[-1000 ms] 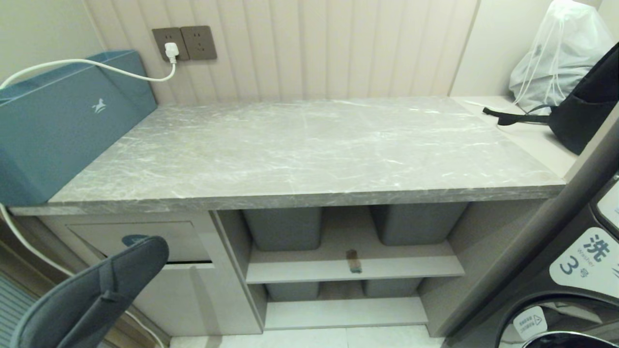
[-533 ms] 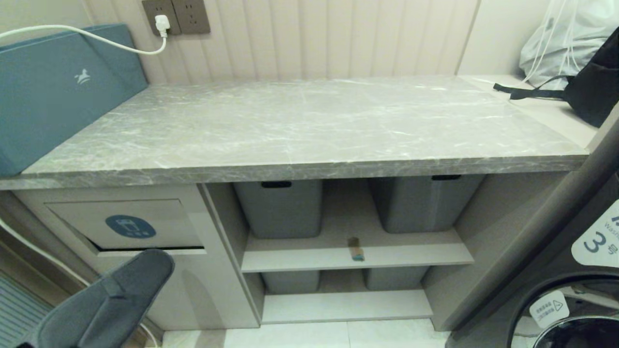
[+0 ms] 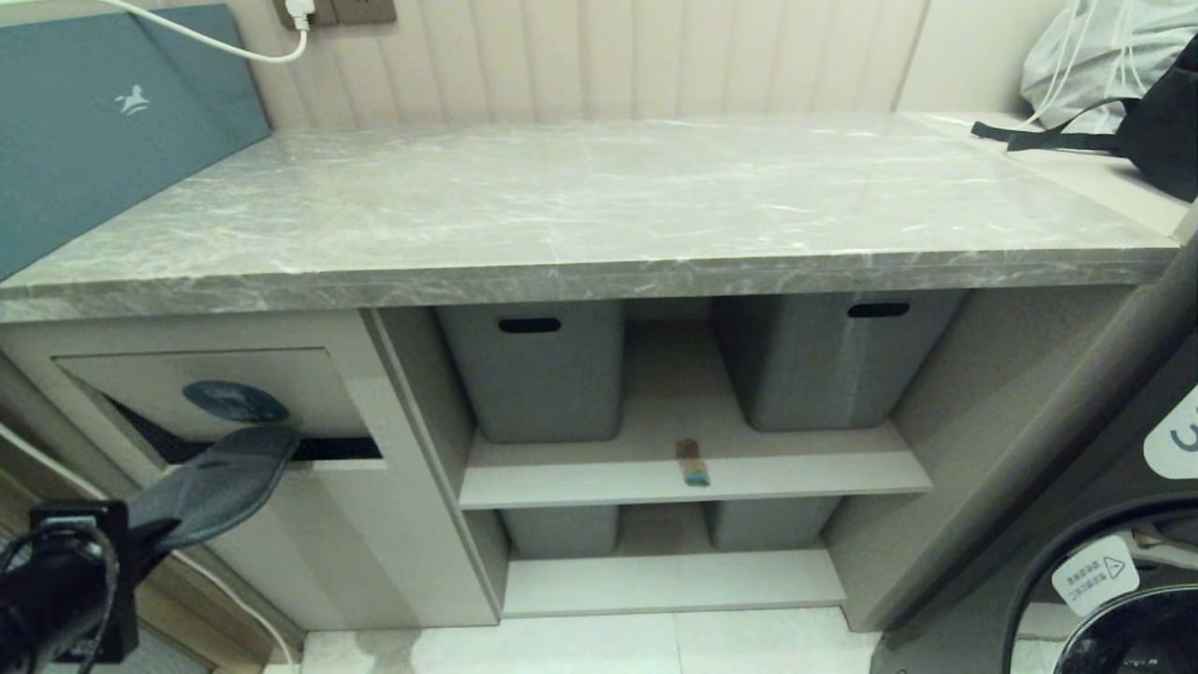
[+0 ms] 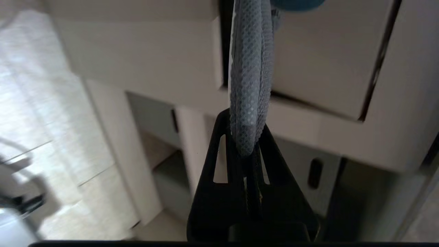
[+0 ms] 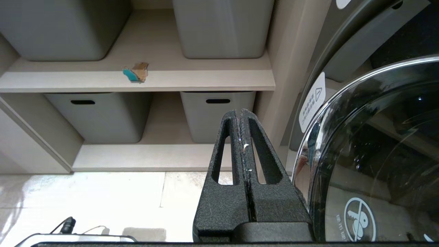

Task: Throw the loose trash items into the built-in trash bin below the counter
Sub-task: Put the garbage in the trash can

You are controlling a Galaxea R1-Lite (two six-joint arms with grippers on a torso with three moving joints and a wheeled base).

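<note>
The grey slipper was pinched at its heel end by the left claw, whose fingers were pressed tight on the fabric. Its toe reached to the dark gap under the swing flap of the trash bin, just below the round blue sticker; the flap was tilted inward at its lower edge. Whether the toe touched the flap could not be told.

The small brown strip with a teal end lay on the upper shelf, near its front edge, between two grey tubs and well apart from the slipper.

The right claw hung low in front of the shelves, its fingers fully together with nothing between them, beside the glass door of a washing machine.

Above the bin and shelves ran the grey marble tabletop. A teal box stood at its left end, with a white cable running to a wall socket behind it. A black bag lay on the ledge at the far right.
</note>
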